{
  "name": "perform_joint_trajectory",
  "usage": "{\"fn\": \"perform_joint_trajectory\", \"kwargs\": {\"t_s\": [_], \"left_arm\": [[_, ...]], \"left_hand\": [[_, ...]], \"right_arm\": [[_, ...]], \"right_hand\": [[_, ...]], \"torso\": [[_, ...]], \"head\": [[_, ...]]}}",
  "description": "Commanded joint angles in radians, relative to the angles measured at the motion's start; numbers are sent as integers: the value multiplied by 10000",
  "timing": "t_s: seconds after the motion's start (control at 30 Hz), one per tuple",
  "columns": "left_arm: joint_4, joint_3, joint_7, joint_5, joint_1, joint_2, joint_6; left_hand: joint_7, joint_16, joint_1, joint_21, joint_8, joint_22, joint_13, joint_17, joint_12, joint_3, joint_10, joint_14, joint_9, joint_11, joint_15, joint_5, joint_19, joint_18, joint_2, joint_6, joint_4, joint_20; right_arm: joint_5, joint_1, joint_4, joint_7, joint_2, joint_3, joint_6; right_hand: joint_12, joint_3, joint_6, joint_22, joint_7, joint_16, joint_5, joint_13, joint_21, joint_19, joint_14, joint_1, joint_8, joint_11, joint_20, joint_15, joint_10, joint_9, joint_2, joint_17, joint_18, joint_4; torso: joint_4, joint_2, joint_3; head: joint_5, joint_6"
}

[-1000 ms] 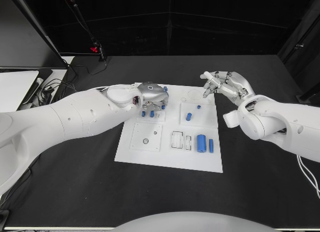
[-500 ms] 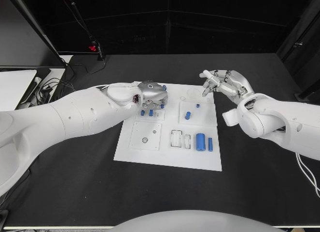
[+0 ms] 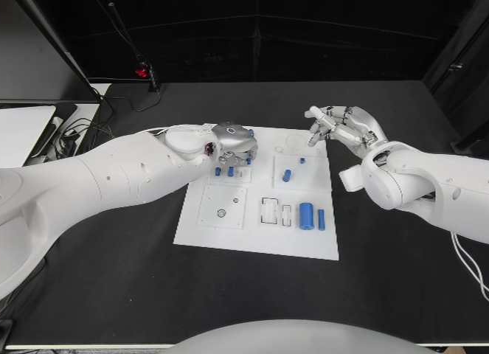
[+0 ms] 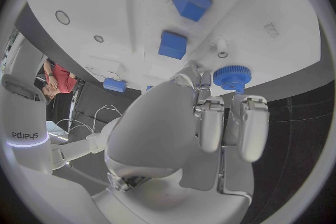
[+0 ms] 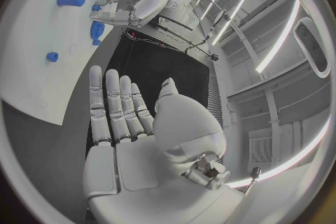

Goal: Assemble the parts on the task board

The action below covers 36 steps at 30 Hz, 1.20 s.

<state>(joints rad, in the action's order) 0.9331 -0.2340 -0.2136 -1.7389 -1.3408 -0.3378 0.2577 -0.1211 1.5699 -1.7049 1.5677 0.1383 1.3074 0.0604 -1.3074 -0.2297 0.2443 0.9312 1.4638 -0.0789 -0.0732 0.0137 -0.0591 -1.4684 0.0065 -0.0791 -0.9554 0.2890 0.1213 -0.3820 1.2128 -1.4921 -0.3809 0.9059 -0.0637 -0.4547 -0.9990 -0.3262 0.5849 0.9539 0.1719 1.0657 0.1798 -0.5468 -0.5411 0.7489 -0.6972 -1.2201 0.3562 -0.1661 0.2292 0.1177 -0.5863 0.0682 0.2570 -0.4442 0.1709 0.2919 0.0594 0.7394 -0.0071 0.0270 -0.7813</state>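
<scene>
Head view: light even, from overhead; black table (image 3: pixel 116 280) stays dim and matte. Back of the scene at 12 o'clock is near black. White task board (image 3: pixel 255 236) is the brightest patch, no blown-out glare. Soft, short shadow under the left arm (image 3: pixel 95 184) at 9 o'clock, another by the right arm (image 3: pixel 436 192) at 3. Small highlights on the silver left hand (image 3: pixel 234 144). Wrist views: fisheye circles in dark frames, w/ straight board edges bent hard toward the rim. Right hand (image 5: pixel 140 140) palm evenly lit, its fingers pale against the dark table.
</scene>
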Motion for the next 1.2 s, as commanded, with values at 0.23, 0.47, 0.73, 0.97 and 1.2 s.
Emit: {"fn": "perform_joint_trajectory", "kwargs": {"t_s": [0.23, 0.47, 0.73, 0.97, 1.2], "left_arm": [[-5, -15, 146, -65, 22, 20, -524], [3, -15, 36, -66, 26, 26, -402], [0, -15, 1, -66, 28, 20, -161], [-8, -14, -130, -67, 28, -7, 434], [10, -12, -365, -68, 13, -58, 1227]], "left_hand": [[24, 9, 114, 31, 68, 2634, 19, -2634, -42, 208, 434, 1070, -38, 42, -19, 44, -1024, -65, -8, -411, 0, -46], [170, 9, 130, 31, 239, 2634, 11, -2634, -21, 405, 923, 1070, -131, 177, -148, 44, -1024, -65, 87, -964, -16, -90], [194, 9, 147, 31, 293, 2634, 6, -2634, 46, 505, 1250, 1070, -180, 219, -187, 43, -1024, -65, 118, -1239, -29, -131], [170, 9, 124, 31, 294, 2634, 3, -2634, 116, 577, 1419, 1070, -202, 201, -160, 16, -1024, -65, 121, -1352, -51, -145], [141, 9, 142, 31, 289, 2634, 1, -2634, 163, 618, 1500, 1070, -212, 171, -138, 11, -1024, -65, 136, -1403, -31, -148]], "right_arm": [[13, 17, -9, -56, 0, 7, 59], [522, 16, -13, -57, -13, 7, 112], [706, 16, -7, -56, -14, 7, 129], [731, 15, 1, -33, -19, 6, 137], [735, 14, 5, -8, -8, 6, 148]], "right_hand": [[-19, -57, -50, -9, 299, 51, 39, 17, -25, 72, -55, -43, 55, 24, -2, 16, -59, -16, 18, 14, 102, -13], [-24, -50, -53, -13, 303, 50, 48, 51, -17, 75, -48, -55, 62, 28, -6, 15, -76, -16, 34, 35, 100, -16], [-26, -45, -53, -15, 308, 50, 53, 65, -14, 76, -46, -62, 65, 29, -6, 14, -79, -16, 43, 43, 99, -18], [-26, -45, -53, -15, 308, 50, 53, 65, -14, 76, -46, -62, 65, 29, -6, 14, -79, -16, 43, 43, 99, -18], [-28, -37, -55, -18, 317, 52, 62, 88, -9, 77, -42, -74, 69, 30, -9, 14, -84, -16, 57, 56, 98, -20]], "torso": [[3, 3, -1], [3, 4, 2], [-1, 2, -1], [10, 3, 1], [2, -1, 2]], "head": [[13, -15], [18, -24], [30, -29], [34, -22], [48, -18]]}}
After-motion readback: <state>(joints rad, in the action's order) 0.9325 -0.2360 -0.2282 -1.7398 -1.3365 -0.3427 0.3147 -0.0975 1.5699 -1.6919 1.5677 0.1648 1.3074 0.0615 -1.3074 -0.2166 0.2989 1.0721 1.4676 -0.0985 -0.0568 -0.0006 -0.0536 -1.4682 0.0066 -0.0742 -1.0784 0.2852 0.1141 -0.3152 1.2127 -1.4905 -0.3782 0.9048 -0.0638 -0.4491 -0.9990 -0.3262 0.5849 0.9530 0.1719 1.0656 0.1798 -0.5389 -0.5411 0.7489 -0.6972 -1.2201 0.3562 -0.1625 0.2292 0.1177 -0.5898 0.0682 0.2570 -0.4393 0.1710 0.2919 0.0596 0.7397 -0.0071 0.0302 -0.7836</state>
